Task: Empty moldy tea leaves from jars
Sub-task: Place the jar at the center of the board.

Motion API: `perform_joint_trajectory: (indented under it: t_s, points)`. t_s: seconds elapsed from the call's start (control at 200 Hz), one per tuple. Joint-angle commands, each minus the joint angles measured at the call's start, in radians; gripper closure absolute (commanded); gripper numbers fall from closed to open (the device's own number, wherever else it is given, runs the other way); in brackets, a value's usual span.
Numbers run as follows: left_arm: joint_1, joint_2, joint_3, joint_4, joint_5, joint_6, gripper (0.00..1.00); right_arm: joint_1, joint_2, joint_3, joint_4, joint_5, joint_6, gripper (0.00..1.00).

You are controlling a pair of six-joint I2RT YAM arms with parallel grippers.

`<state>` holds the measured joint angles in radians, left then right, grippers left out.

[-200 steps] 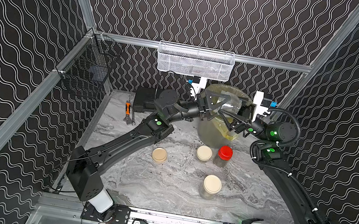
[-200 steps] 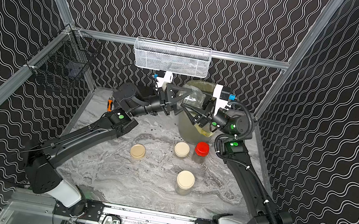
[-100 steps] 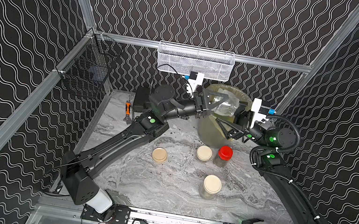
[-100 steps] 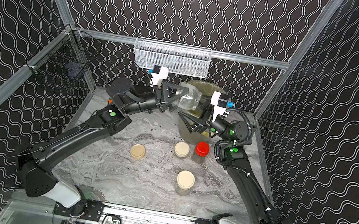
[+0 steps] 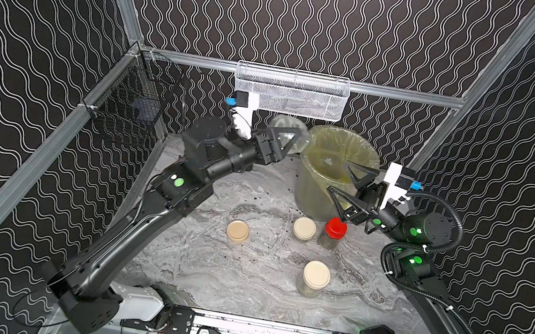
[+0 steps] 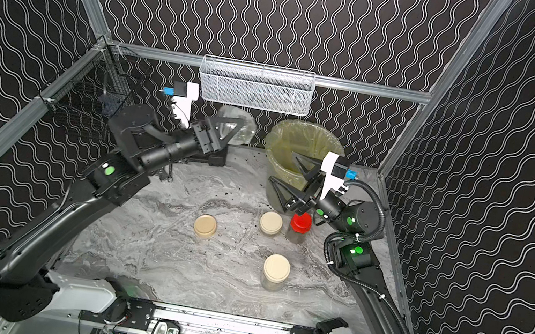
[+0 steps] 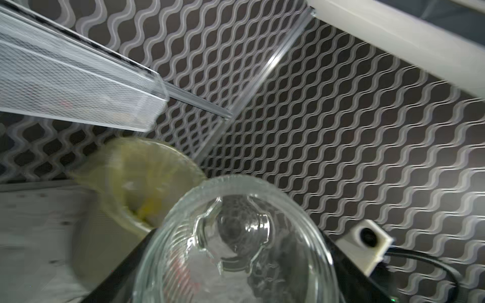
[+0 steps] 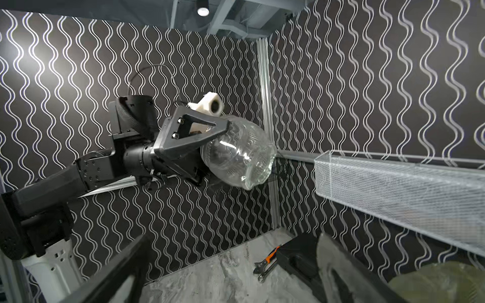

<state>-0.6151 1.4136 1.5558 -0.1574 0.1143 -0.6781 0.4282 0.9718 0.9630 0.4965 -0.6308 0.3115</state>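
In both top views your left gripper point(image 5: 283, 141) point(image 6: 224, 131) is clamped on the clear jar point(image 5: 287, 133) point(image 6: 236, 129). It holds the jar in the air just beside the rim of the yellow-lined bucket point(image 5: 310, 189). Your right gripper point(image 5: 341, 178) is in front of the bucket wall, jaws wide apart. A cream-lidded jar point(image 5: 316, 276) and the red-lidded jar point(image 5: 335, 228) stand upright on the table point(image 5: 204, 275), the red one nearest the right gripper. Dark tea specks point(image 5: 288, 211) dot the marble near the bucket.

From the left wrist you see the clear jar point(image 7: 236, 249) end-on, filling the near field between the black fingers point(image 7: 123, 265). The bucket point(image 7: 147, 170) is blurred behind it.

The right wrist gives you the side-on look the top views lack: the jar point(image 8: 236, 157) lies tilted in the left gripper point(image 8: 214, 154). A wrench point(image 8: 266, 263) lies by the back wall.

The mesh basket point(image 5: 289, 94) hangs close above jar and bucket. The widest open table is at the front, between the arms.
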Motion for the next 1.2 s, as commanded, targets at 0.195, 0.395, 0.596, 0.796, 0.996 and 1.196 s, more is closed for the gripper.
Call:
perform_joint_trajectory:
  t_s: [0.195,0.395,0.596,0.796,0.996,1.196]
  points:
    - [0.027,-0.103,-0.24,-0.22,-0.615,0.337,0.71,0.243,0.049,0.068,-0.681,0.437,-0.171,0.01]
    - [0.091,-0.079,-0.385,-0.232,-0.554,0.282,0.71,0.377,0.142,0.089,-0.768,0.498,-0.121,0.01]
    - [0.165,0.073,-0.388,-0.279,-0.42,0.24,0.73,0.456,0.219,0.134,-0.766,0.533,-0.124,0.01]
    - [0.217,0.2,-0.396,-0.244,-0.394,0.251,0.73,0.481,0.254,0.163,-0.762,0.548,-0.123,0.01]
    - [0.245,0.318,-0.432,-0.164,-0.423,0.271,0.74,0.491,0.239,0.135,-0.738,0.571,-0.114,0.01]
    - [0.25,0.415,-0.451,-0.095,-0.373,0.261,0.73,0.493,0.228,0.13,-0.756,0.586,-0.122,0.01]
